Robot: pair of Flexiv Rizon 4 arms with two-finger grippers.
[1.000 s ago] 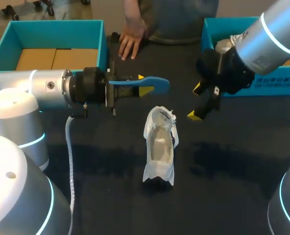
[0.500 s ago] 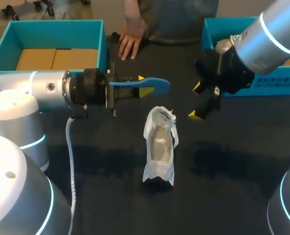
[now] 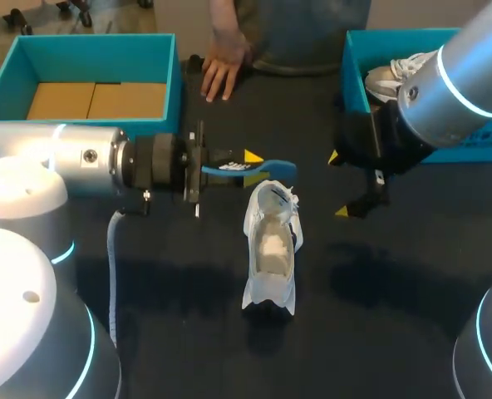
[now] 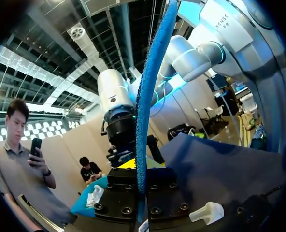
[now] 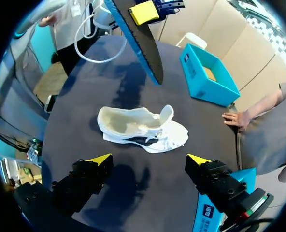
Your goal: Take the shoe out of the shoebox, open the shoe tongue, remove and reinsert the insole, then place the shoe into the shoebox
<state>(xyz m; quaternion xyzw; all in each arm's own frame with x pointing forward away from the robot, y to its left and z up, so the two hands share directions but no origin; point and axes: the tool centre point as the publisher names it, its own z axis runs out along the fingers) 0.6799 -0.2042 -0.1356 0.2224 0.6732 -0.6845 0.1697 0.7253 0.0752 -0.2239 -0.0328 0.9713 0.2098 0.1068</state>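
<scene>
A white shoe point(image 3: 271, 241) lies on the dark table point(image 3: 396, 316), its opening facing up and toe toward the back edge; in the right wrist view the shoe point(image 5: 143, 128) is ahead of my right gripper. My left gripper point(image 3: 248, 163) is shut on a blue insole point(image 3: 267, 169), held edge-up above the shoe's toe. In the left wrist view the insole point(image 4: 148, 87) runs straight out from between the fingers of the left gripper point(image 4: 140, 169). My right gripper point(image 3: 339, 184) hangs open to the right of the shoe, nothing between its yellow tips point(image 5: 149, 159).
A teal shoebox point(image 3: 470, 137) at the back right holds another shoe point(image 3: 391, 73). A second teal box point(image 3: 88, 50) with cardboard inside stands at the back left. A person's hand point(image 3: 221, 73) rests on the table's far edge between them.
My left gripper has shifted slightly toward the front edge with the insole, tilting it above the shoe's toe. My right gripper has shifted lower and slightly right.
</scene>
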